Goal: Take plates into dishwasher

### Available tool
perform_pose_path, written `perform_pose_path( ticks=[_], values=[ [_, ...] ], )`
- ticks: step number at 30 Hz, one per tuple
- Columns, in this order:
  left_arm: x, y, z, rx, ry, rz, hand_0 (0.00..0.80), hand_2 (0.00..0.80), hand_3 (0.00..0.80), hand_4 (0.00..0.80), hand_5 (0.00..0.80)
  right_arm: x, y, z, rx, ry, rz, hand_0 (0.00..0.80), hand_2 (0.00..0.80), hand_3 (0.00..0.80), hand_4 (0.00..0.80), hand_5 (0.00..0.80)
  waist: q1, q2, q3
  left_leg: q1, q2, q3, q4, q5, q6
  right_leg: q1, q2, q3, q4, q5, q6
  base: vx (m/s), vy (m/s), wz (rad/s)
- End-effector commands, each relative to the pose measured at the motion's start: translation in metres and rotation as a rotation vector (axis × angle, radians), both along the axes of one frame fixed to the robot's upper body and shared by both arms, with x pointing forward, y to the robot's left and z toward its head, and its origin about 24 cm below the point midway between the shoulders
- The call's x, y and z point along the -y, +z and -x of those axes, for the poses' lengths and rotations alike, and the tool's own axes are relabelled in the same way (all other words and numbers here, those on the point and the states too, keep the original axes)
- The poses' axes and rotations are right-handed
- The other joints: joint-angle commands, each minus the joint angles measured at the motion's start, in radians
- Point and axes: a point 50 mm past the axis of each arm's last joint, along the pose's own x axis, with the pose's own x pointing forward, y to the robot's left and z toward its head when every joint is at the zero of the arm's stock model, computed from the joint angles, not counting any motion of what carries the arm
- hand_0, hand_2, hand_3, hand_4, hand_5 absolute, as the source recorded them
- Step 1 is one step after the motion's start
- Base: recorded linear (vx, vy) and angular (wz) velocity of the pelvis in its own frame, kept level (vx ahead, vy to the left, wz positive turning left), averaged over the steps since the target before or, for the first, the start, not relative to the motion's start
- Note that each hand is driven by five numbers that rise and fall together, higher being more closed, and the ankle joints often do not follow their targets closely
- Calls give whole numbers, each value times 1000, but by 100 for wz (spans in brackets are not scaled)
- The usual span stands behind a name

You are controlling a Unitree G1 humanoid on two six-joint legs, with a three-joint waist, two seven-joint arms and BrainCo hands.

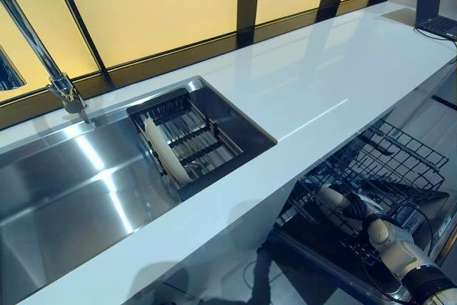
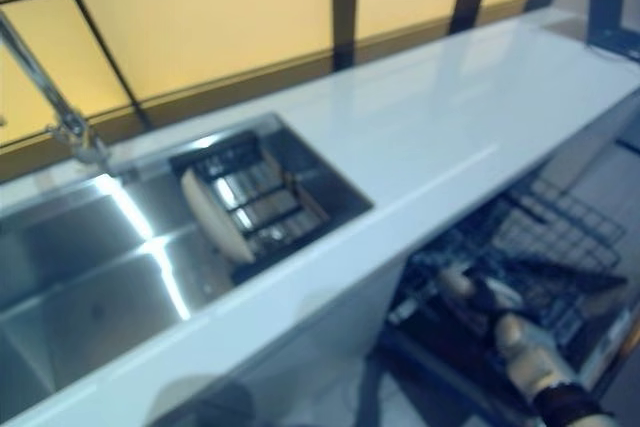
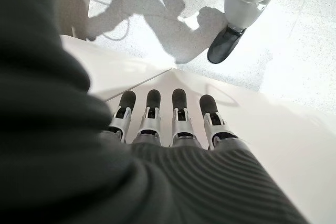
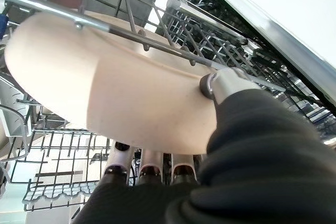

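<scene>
A cream plate is pinched in my right hand, thumb on one face and fingers under the other. The plate is among the wires of the pulled-out dishwasher rack, below the counter at the lower right. In the left eye view the right hand is inside that rack. A second cream plate stands on edge in the dark dish rack in the sink. My left hand shows only in its wrist view, fingers straight and empty, over a white surface.
The steel sink with its tap lies at the left. The long white counter runs to the far right, where a laptop sits. The counter edge overhangs the dishwasher rack.
</scene>
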Motion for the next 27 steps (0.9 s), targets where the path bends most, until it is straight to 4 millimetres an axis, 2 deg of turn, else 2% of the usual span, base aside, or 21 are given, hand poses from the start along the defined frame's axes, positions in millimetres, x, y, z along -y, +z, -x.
perform_pose_path(
  ticks=[1, 9, 21, 23, 24, 25, 26, 27],
  values=[
    [-1, 7, -11, 19, -78, -40, 0, 0, 0, 0, 0, 2, -21, 3, -119, -47, 17, 800, 800, 800, 800, 800, 8, -22, -14, -105, -20, 43, -7, 35, 6, 33, 21, -33, 42, -104, 36, 2, -14, 3],
    [0, 6, -11, 18, -91, -41, 0, 0, 0, 0, 0, 8, -27, 2, -147, -88, 12, 800, 800, 800, 800, 800, 20, -19, -10, -104, -22, 35, -7, 33, 7, 34, 19, -40, 40, -101, 36, 0, -2, 1],
    [0, 7, -12, 23, -90, -42, 0, 0, 0, 0, 0, 6, -30, 3, -154, -89, 10, 800, 800, 800, 800, 800, 22, -19, -10, -101, -24, 30, -7, 31, 10, 32, 20, -39, 44, -102, 36, 0, 1, 1],
    [0, 7, -12, 23, -91, -41, 0, 0, 0, 0, 0, 7, -31, 3, -150, -91, 10, 565, 565, 565, 565, 565, 23, -19, -11, -100, -24, 30, -7, 31, 10, 34, 20, -40, 43, -102, 35, 0, 0, 0],
    [0, 7, -12, 22, -92, -41, 0, 0, 0, 0, 0, 7, -30, 3, -146, -93, 10, 474, 474, 474, 474, 474, 23, -19, -11, -99, -24, 30, -7, 31, 10, 35, 20, -40, 43, -102, 35, 0, 0, 0],
    [0, 7, -12, 21, -92, -43, 0, 0, 0, 0, 0, 7, -29, 3, -140, -95, 7, 210, 210, 210, 210, 210, 22, -20, -12, -97, -24, 30, -7, 30, 10, 36, 20, -40, 44, -102, 35, 0, 0, 0],
    [0, 7, -12, 21, -92, -43, 0, 0, 0, 0, 0, 7, -29, 3, -140, -95, 7, 210, 210, 210, 210, 210, 22, -20, -12, -97, -24, 30, -7, 30, 10, 36, 20, -40, 44, -102, 35, 0, 0, 0],
    [-1, 7, -12, 21, -90, -43, 0, 0, 0, 0, 0, 6, -28, 2, -139, -94, 5, 0, 0, 0, 0, 0, 22, -21, -14, -96, -24, 29, -7, 30, 10, 35, 21, -39, 45, -103, 35, 0, 0, 0]
  ],
)
